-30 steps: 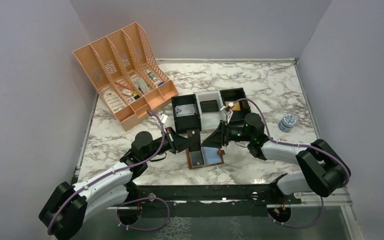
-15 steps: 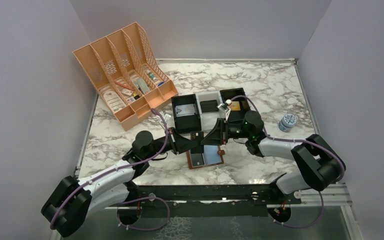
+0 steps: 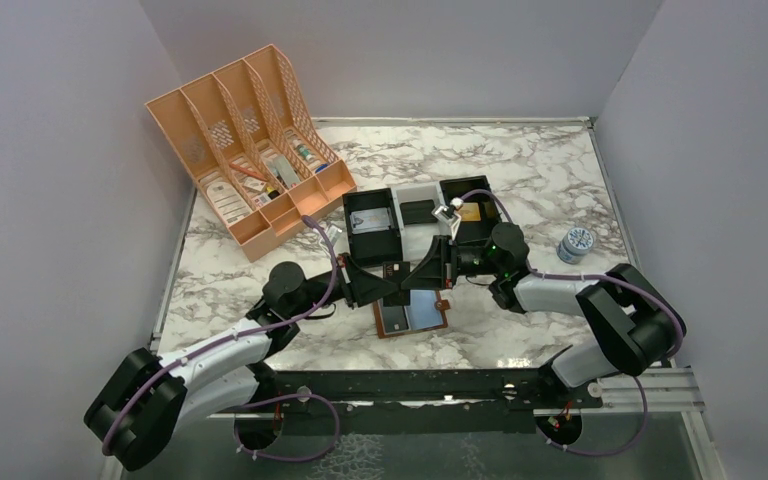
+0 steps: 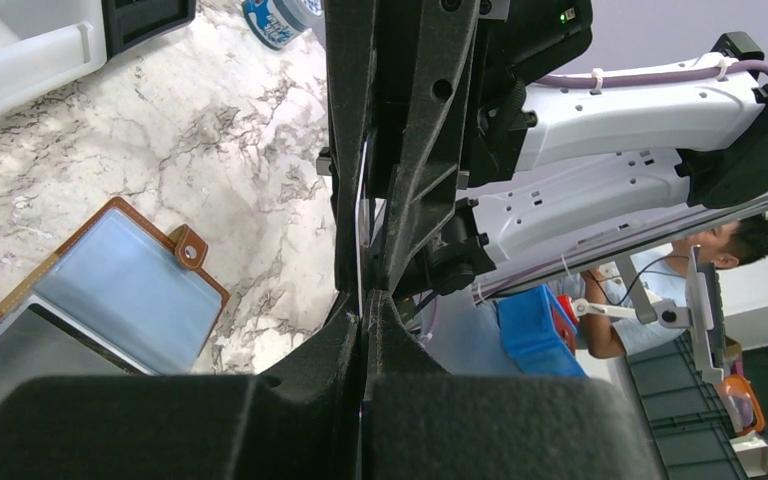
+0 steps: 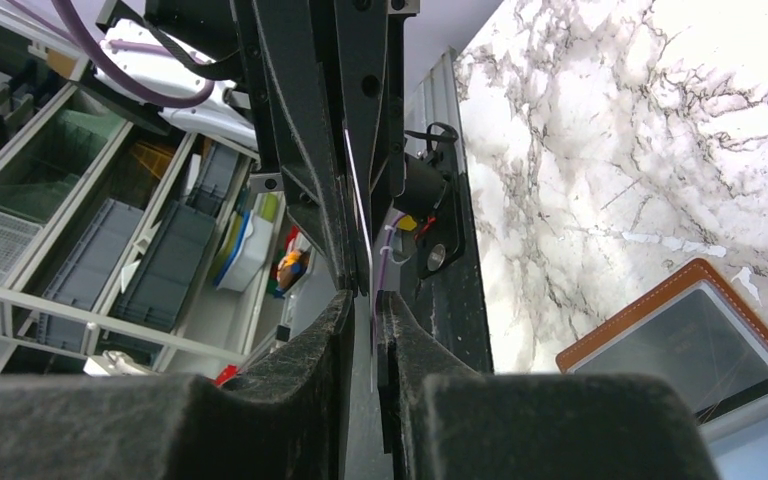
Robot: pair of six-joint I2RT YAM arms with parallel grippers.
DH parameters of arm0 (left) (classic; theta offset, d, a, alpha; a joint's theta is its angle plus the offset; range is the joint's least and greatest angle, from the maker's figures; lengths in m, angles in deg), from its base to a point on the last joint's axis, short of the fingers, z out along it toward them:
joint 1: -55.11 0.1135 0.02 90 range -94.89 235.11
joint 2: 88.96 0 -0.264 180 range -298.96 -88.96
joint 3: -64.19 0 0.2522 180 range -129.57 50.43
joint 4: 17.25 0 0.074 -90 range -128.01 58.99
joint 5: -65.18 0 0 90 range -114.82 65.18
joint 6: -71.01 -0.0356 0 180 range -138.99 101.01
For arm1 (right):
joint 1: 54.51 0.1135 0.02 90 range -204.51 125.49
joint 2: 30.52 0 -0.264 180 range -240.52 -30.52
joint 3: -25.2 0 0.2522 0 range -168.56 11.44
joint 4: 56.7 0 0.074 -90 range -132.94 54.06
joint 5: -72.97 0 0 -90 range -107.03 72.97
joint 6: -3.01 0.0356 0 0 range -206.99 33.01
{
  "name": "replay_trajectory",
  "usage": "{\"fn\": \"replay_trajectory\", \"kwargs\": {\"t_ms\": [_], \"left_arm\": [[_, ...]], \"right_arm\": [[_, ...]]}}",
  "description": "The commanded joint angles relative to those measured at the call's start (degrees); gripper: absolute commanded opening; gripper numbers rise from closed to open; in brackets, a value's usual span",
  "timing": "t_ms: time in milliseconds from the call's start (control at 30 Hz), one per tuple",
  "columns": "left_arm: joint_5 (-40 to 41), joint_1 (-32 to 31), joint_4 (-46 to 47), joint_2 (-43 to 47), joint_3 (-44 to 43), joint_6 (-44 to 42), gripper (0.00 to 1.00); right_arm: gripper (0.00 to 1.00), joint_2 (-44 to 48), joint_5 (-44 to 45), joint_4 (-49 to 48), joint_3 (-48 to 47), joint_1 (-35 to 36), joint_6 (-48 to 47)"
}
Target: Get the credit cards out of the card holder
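The card holder (image 3: 412,313), a brown wallet, lies spread open on the marble with pale blue-grey pockets up. It also shows in the left wrist view (image 4: 110,290) and in the right wrist view (image 5: 690,340). My left gripper (image 3: 388,280) is well above its far edge, shut on a thin credit card (image 3: 396,270) held upright. The card is edge-on in the left wrist view (image 4: 360,200). My right gripper (image 3: 426,275) faces the left one tip to tip. Its jaws stand slightly apart around the card's other edge (image 5: 358,210).
Three black-and-white trays (image 3: 420,215) stand just behind the grippers, with flat items inside. A peach file organizer (image 3: 245,140) is at the back left. A small round tin (image 3: 576,243) sits at the right.
My right gripper has closed most of the way at the card above the wallet. The wallet stays in place.
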Motion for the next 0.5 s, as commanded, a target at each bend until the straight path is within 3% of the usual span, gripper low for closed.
{"fn": "replay_trajectory", "kwargs": {"t_ms": [0, 200, 333, 467], "left_arm": [[-1.8, -0.2, 3.5, -0.2, -0.2, 0.5, 0.00], [-1.8, -0.2, 3.6, 0.0, 0.2, 0.6, 0.00], [-0.7, -0.2, 3.6, 0.6, 0.9, 0.9, 0.02], [1.7, -0.2, 2.9, 2.3, 1.8, 1.2, 0.39]], "right_arm": [[0.13, -0.2, -0.8, -3.3, -0.6, 0.1, 0.9], [0.02, -0.1, 0.5, -3.2, -0.2, 0.1, 0.9], [0.01, 0.3, 1.6, -2.9, 0.3, 0.1, 0.8], [0.01, 3.6, 5.4, 3.7, 0.4, 0.1, -3.2]]}}
